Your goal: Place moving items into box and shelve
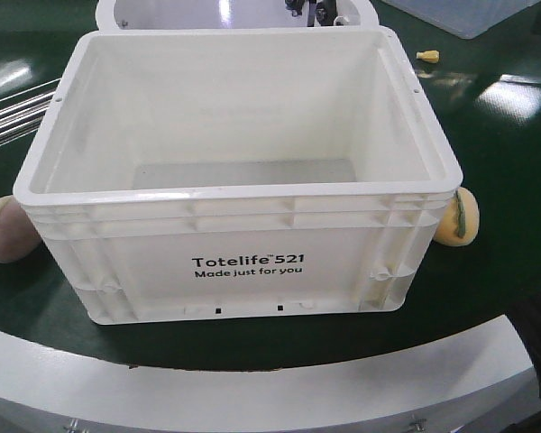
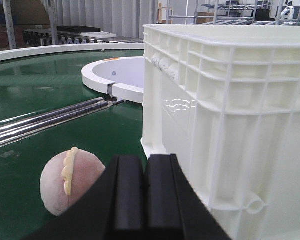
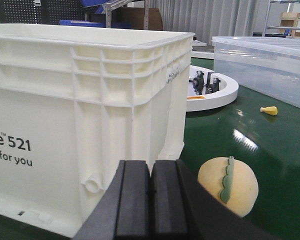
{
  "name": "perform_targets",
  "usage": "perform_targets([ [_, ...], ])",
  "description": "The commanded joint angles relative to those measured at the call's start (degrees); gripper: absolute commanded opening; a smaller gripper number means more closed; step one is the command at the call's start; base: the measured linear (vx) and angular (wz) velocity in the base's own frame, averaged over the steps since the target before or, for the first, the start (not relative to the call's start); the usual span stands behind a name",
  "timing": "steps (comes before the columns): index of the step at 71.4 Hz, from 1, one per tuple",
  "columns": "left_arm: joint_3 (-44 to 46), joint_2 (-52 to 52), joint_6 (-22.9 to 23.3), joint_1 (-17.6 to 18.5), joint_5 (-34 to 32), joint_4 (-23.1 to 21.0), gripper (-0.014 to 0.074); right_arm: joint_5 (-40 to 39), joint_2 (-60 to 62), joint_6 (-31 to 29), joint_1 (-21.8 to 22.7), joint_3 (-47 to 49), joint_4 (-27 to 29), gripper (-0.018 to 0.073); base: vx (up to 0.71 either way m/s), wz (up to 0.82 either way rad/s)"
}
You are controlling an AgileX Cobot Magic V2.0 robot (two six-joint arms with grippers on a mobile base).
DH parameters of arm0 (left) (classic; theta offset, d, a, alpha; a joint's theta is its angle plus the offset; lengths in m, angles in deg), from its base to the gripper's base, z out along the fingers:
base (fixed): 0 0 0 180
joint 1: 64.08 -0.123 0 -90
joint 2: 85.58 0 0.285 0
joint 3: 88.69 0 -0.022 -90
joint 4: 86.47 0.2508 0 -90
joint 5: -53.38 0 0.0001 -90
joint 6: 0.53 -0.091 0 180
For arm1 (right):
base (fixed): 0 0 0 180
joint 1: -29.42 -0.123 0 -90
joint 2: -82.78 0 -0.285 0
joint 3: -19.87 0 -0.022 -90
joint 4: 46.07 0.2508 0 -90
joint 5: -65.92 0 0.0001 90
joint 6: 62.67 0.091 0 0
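Closed jaws, green tabletop [image 2: 40,90], perhaps shelving [image 2: 225,7]

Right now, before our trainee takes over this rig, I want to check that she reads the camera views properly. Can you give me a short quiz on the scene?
1. Fill in: the print on the white box reads "Totelife ___".
2. True or false: the yellow round toy lies inside the box.
3. Choose: the left pincer and right pincer are A) both shut and empty, B) both open, C) each holding a toy.

Key: 1. 521. 2. False; it lies on the green surface beside the box. 3. A.
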Motion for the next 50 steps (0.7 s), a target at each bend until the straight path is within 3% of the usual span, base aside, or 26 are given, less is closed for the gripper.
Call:
perform_targets([
  [1,-0.6,0.9,0.7,0.2,-5.2,0.0,-0.0027,-4.7,0.2,-0.6,0.1,-0.1,-0.1,-0.0015,0.0,0.0],
  [50,-0.3,0.9,2.0,0.2,-8.0,0.0,-0.0027,-6.0,0.1,-0.6,0.1,0.9,0.0,-0.0015,0.0,0.0],
])
